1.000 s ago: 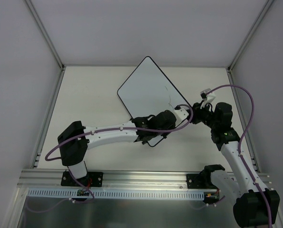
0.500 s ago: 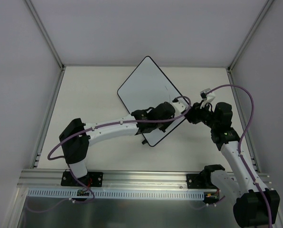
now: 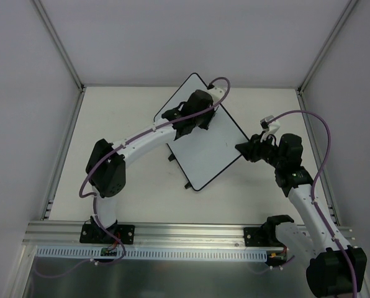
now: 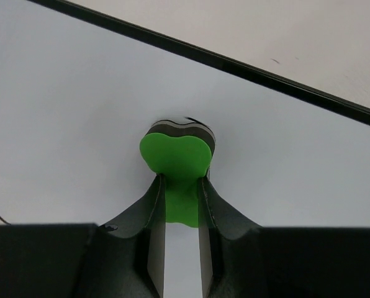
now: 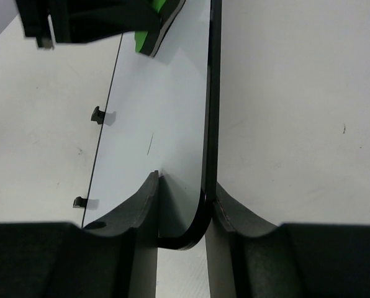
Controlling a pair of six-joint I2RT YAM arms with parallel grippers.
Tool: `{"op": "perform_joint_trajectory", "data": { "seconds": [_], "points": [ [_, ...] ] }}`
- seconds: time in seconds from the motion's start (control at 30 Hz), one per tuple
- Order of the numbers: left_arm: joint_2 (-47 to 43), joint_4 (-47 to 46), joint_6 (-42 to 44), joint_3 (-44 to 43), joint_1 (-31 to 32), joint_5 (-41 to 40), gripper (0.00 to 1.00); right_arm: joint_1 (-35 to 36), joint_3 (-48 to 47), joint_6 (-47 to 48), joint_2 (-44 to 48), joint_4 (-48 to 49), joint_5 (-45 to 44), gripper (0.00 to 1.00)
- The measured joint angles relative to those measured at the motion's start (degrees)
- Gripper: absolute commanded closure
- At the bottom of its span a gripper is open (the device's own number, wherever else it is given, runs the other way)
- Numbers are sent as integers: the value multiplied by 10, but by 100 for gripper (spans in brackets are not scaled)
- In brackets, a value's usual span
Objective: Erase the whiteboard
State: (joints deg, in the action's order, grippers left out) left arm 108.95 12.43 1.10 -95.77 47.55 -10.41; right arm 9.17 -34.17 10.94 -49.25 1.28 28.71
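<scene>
Whiteboard (image 3: 207, 155) at bench (image 3: 123, 118) centre: right corner pinched by right end effector (image 5: 182, 189); left end effector (image 4: 180, 184) pinching green eraser (image 4: 175, 155) against surface.

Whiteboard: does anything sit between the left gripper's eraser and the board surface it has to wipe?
Nothing visible does. The left gripper is shut on the green eraser, whose dark pad seems to rest directly on the whiteboard. The right gripper clamps the board's corner, off to the side.

Cream tabletop (image 3: 110, 112), plain white walls (image 3: 172, 37), aluminium corner posts (image 3: 58, 42), silver rail (image 3: 185, 233) at near edge
</scene>
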Motion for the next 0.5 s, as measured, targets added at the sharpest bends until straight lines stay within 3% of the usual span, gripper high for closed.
{"op": "perform_joint_trajectory", "data": {
  "seconds": [0.23,0.5],
  "points": [
    [42,-5,29,-39,-76,0,100,4,-3,0,-6,1,0,100],
    [55,-3,78,-62,-76,30,100,5,-3,-2,-9,-5,0,100]
  ]
}}
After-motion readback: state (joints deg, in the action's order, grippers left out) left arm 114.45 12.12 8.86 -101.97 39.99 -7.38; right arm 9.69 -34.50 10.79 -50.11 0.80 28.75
